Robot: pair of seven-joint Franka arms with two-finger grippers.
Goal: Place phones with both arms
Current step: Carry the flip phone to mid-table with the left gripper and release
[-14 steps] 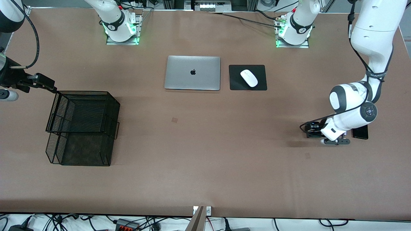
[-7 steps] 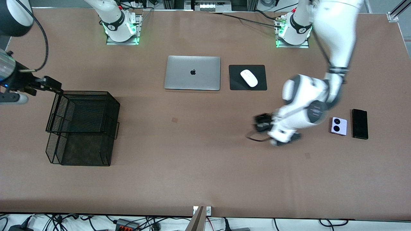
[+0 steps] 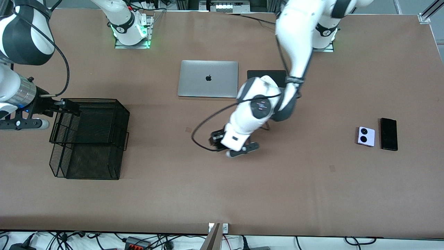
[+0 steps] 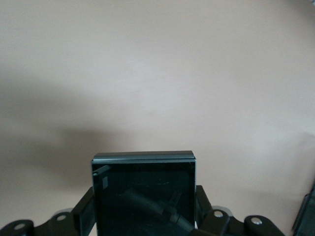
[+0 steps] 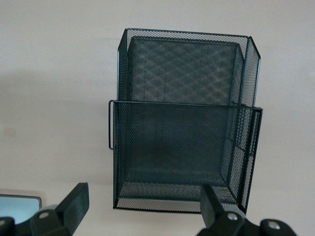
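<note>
Phones are numbering three. Left gripper [image 3: 222,142], over bare table [image 3: 222,194] centre, is clamping the squarish black phone [image 4: 143,194]. Lilac phone [image 3: 366,136] and long black phone [image 3: 389,134], its long axis running 12 to 6 o'clock, are lying side by side toward the left arm's end. Right gripper [image 3: 69,106], jaws apart, is hovering over the one mesh basket [image 3: 88,139].

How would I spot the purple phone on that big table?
Start at the left arm's end of the brown table. Two phones lie side by side there. The lilac phone is small and squarish with two black circles; the long black slab beside it is plain.
</note>
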